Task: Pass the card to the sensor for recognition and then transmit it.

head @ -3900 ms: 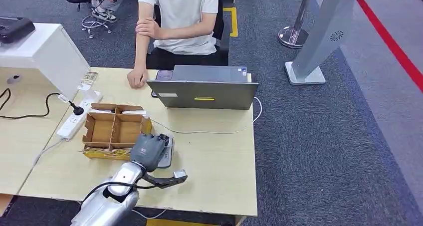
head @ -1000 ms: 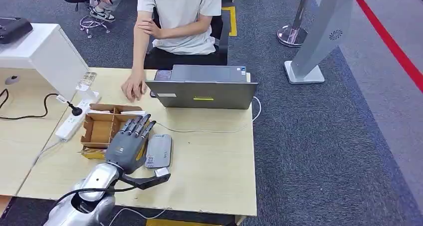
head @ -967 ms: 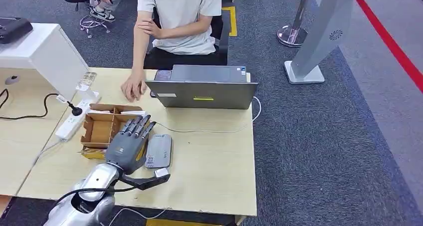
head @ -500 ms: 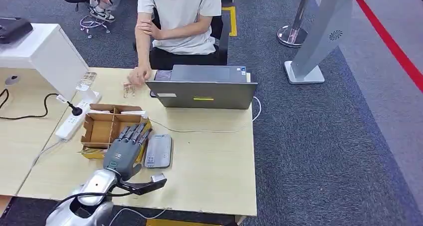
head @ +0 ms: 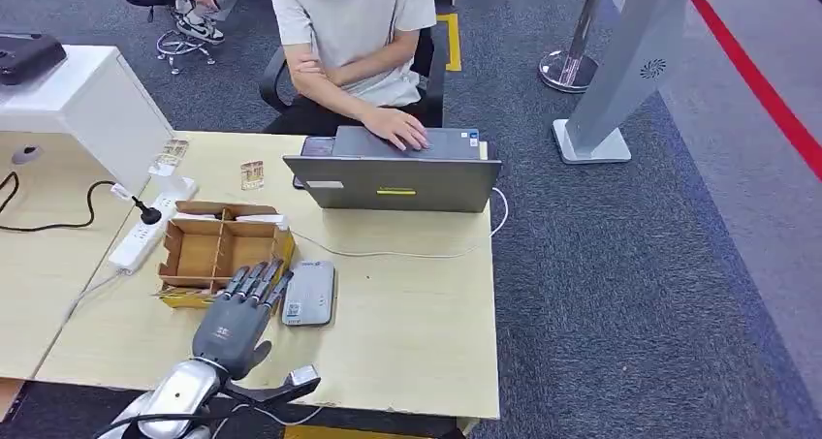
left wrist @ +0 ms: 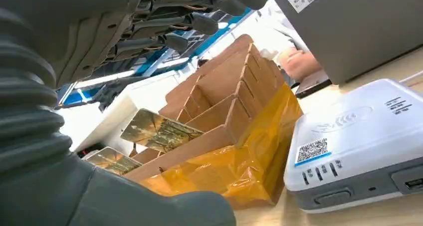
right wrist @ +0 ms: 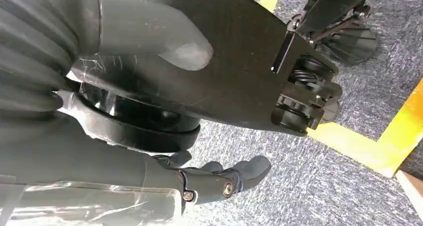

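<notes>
A small gold-patterned card [head: 252, 174] lies flat on the pale wooden table [head: 417, 303], well beyond the brown cardboard divider box [head: 225, 250] and just beside the near-left corner of the grey laptop [head: 393, 182]. More gold cards [left wrist: 158, 131] stand tilted in the compartments of that box, which sits on a yellow plastic wrapper [left wrist: 239, 161]. Just to the right of the box lies the flat white and grey card sensor [head: 310, 292] with a blue-edged code sticker on top.

The robot's left hand [head: 236, 313] hovers over the table just in front of the box, fingers stretched out and apart, gripping nothing; its fingertips reach toward the box's front wall and the sensor's near-left edge. The right hand [right wrist: 149, 51] hangs over grey carpet with a yellow floor line [right wrist: 359, 141]; its thumb and dark fingers show, and it is open.

Behind the box, a person in a white shirt [head: 354, 22] rests a hand [head: 395, 127] on the laptop. To the box's left runs a white power strip [head: 150, 221] with a black plug.
</notes>
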`<act>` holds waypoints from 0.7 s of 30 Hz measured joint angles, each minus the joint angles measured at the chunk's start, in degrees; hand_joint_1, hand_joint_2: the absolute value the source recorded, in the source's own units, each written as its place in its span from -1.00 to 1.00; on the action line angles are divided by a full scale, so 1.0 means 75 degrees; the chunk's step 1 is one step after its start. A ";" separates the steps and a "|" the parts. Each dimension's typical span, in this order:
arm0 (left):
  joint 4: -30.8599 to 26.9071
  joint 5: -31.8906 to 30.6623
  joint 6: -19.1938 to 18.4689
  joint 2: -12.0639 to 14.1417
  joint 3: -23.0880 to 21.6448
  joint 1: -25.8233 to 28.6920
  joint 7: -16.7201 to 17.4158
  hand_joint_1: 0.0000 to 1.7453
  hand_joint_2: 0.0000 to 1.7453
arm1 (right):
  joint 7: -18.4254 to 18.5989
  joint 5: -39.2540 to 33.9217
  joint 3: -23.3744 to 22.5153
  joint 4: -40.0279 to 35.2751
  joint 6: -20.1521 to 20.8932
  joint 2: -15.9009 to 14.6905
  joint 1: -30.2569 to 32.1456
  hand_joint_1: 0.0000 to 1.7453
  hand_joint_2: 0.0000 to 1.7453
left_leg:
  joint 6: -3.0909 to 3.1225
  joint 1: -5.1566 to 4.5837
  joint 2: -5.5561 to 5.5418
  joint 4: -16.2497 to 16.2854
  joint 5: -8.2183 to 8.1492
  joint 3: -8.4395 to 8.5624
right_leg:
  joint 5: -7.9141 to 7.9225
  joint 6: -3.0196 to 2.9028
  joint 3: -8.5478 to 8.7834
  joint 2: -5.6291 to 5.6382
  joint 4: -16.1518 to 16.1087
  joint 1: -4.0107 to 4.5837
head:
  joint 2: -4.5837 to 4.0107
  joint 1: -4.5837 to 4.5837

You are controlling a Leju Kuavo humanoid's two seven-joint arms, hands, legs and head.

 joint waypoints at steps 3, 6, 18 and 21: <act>0.0000 -0.0070 0.0158 -0.0015 0.0044 0.0022 0.0067 -1.00 1.00 | 0.0003 0.0000 0.0000 0.0000 -0.0003 0.0000 0.0000 -1.00 1.00 | 0.0000 0.0000 0.0000 0.0000 0.0000 0.0001 | 0.0000 0.0000 0.0001 0.0000 0.0000 0.0000 | 0.0000 0.0000; 0.0000 -0.0134 0.0434 -0.0047 0.0190 0.0027 0.0143 -1.00 1.00 | 0.0053 0.0006 0.0000 0.0000 -0.0006 0.0000 0.0000 -1.00 1.00 | 0.0000 0.0000 0.0000 0.0000 0.0000 0.0001 | 0.0000 0.0000 0.0000 0.0000 0.0001 0.0000 | 0.0000 0.0000; 0.0312 -0.0175 0.0565 -0.0321 0.1127 -0.0022 0.0221 -1.00 1.00 | 0.0222 0.0032 0.0000 -0.0003 0.0023 0.0003 -0.0003 -1.00 1.00 | 0.0000 0.0000 0.0000 0.0000 0.0000 0.0001 | 0.0000 0.0000 0.0000 0.0001 0.0000 0.0000 | 0.0000 0.0000; 0.0411 -0.0157 0.0539 -0.0353 0.1206 -0.0032 0.0219 -1.00 1.00 | 0.0239 0.0029 0.0000 -0.0003 0.0029 0.0003 -0.0003 -1.00 1.00 | 0.0000 0.0000 0.0000 0.0000 0.0000 0.0001 | 0.0000 0.0000 0.0000 0.0001 0.0000 0.0000 | 0.0000 0.0000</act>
